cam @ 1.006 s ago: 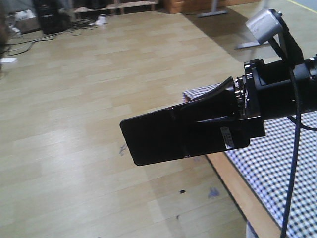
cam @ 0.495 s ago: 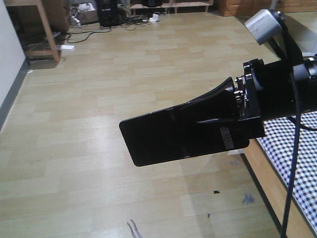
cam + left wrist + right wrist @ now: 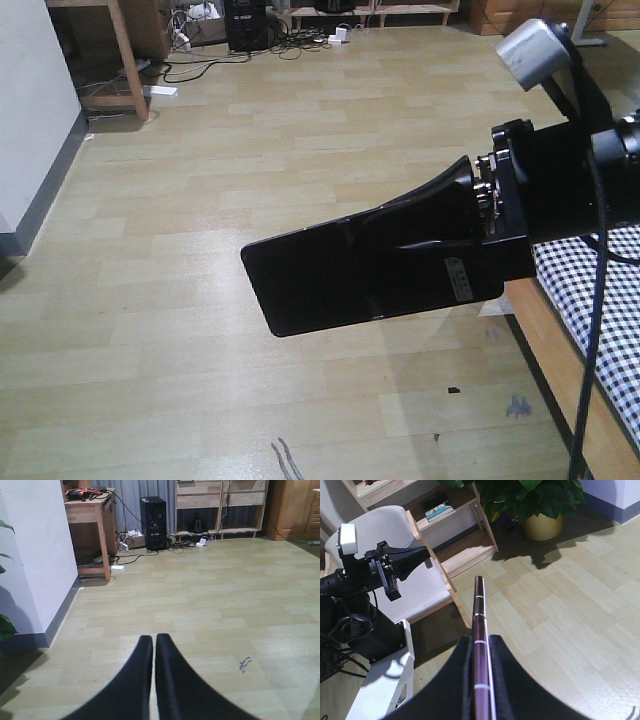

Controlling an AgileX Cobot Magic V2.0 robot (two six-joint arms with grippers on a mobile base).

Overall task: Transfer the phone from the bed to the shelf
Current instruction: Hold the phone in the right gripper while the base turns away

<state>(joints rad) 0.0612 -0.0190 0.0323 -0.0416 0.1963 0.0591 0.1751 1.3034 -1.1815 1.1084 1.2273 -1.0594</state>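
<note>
The phone [image 3: 320, 275] is clamped flat between the clenched fingers of the right gripper [image 3: 365, 262], held above the plank floor [image 3: 180, 250] beside the bed [image 3: 620, 330] edge. The left gripper [image 3: 154, 647] is seen pressed closed.

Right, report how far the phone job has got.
Done: the phone is off the bed, clamped in the right tool. In hand: it is held in the air over the floor, beside the bed. Left: reaching the shelf and setting it there; it is not on any board yet. The left tool is shut and empty.
</note>
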